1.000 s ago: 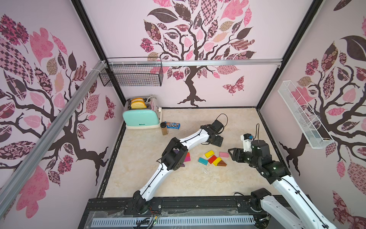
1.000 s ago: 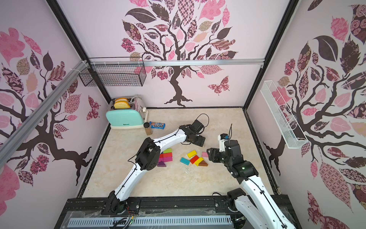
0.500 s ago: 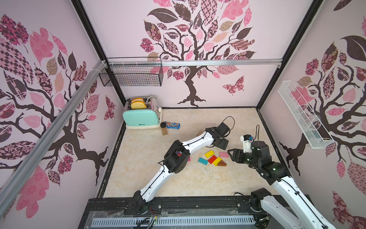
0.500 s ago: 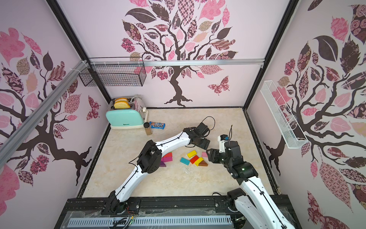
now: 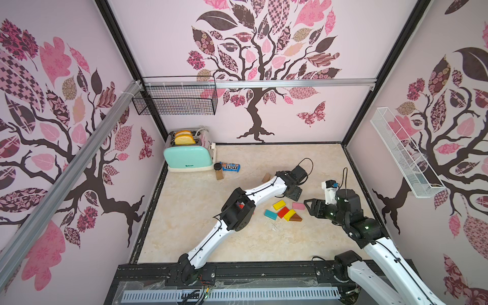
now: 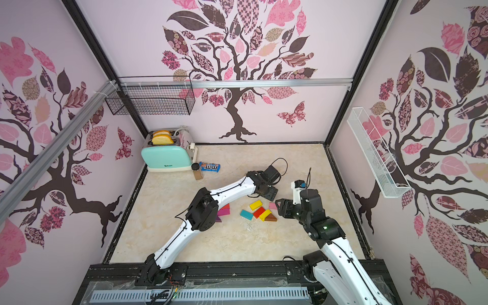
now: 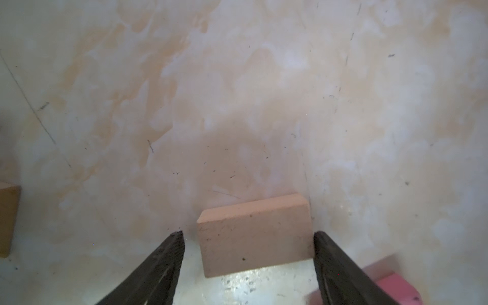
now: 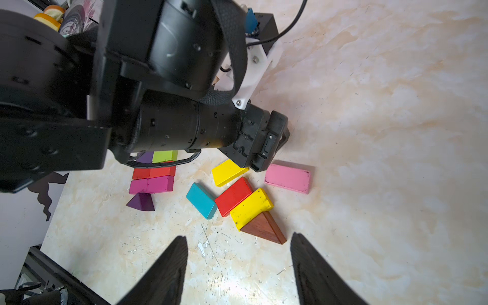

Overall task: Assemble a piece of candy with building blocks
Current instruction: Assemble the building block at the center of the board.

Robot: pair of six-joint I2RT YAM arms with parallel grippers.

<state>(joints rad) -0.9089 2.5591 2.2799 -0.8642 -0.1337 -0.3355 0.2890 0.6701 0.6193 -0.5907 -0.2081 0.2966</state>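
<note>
Left gripper (image 7: 248, 233), jaws wide, straddles the tan block (image 7: 254, 237), its long axis across the gap; right gripper (image 8: 238, 236) gapes empty

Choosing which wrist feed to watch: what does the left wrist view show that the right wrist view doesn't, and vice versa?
Only left wrist: the tan block lying between the open left hand's fingers. Only right wrist: teal block, brown triangle, purple triangle, magenta block. Both: the pink block, the marbled tabletop.
</note>
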